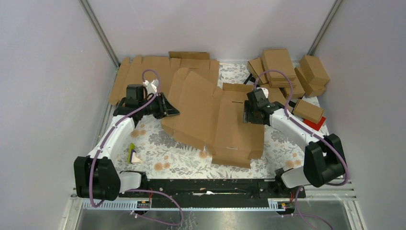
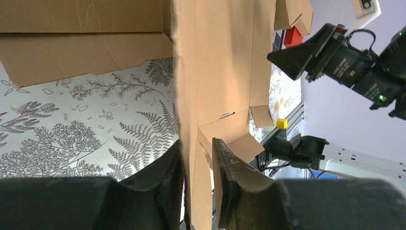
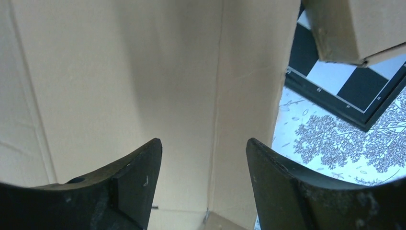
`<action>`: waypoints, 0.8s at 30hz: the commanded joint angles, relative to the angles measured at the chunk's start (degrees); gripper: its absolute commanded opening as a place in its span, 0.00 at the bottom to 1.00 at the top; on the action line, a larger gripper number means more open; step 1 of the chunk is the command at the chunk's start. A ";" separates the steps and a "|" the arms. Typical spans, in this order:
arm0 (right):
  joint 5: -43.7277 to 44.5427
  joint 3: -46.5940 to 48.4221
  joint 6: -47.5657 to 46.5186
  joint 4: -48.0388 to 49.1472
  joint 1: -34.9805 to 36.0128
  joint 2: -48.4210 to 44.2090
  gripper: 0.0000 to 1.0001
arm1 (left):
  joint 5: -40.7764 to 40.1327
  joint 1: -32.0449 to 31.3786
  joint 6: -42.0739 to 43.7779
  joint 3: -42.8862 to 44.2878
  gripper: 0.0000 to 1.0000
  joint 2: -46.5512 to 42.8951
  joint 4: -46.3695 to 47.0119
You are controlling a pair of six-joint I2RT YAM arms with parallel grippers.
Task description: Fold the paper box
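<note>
The paper box [image 1: 215, 115] is a large brown cardboard blank lying partly raised in the middle of the floral mat, its flaps unfolded. My left gripper [image 1: 170, 108] is at its left edge. In the left wrist view that edge [image 2: 215, 57] stands between the fingers of the left gripper [image 2: 196, 158], with thin slivers of light on both sides, so the jaws are slightly open and loose around it. My right gripper [image 1: 249, 112] hovers at the blank's right side. Its jaws [image 3: 203, 153] are wide open over a creased panel [image 3: 119, 72], with nothing between them.
Finished closed boxes [image 1: 287, 72] are piled at the back right. Flat blanks [image 1: 153, 72] lie at the back left. A closed box [image 1: 309, 111] rests on a red item [image 1: 318, 123] beside the right arm. A small yellow-green object [image 1: 132, 154] lies near the left arm.
</note>
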 commanded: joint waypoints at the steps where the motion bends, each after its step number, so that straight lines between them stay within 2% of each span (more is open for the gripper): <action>1: -1.99 3.11 0.32 2.25 -4.84 3.74 0.73 | 3.52 -0.19 -0.56 2.45 0.28 2.25 3.93; 2: -2.17 3.48 0.36 2.19 -5.47 4.55 0.75 | 4.33 -0.17 -1.00 2.77 0.29 2.99 4.52; 6: -1.11 3.35 -0.37 2.07 -7.11 3.29 0.97 | 5.69 -0.15 -1.28 3.83 0.28 4.78 5.10; 9: -1.92 3.28 -0.91 2.06 -10.30 2.58 0.99 | 4.99 -0.06 -0.91 3.77 0.26 5.05 5.06; 13: -6.30 3.54 -0.56 3.66 -14.31 3.24 0.99 | 4.35 -0.09 -0.73 3.45 0.23 6.39 4.79; 18: -10.33 4.50 -0.09 4.70 -16.68 8.78 0.97 | 4.05 -0.01 -0.65 3.41 0.10 6.65 4.17; 22: -18.17 3.38 0.16 8.23 -17.64 10.60 0.88 | 3.12 -0.01 -0.25 2.91 0.02 5.18 3.43; 24: -21.22 2.87 0.34 9.36 -17.64 10.77 0.79 | 3.14 -0.01 -0.12 2.59 0.00 4.69 3.15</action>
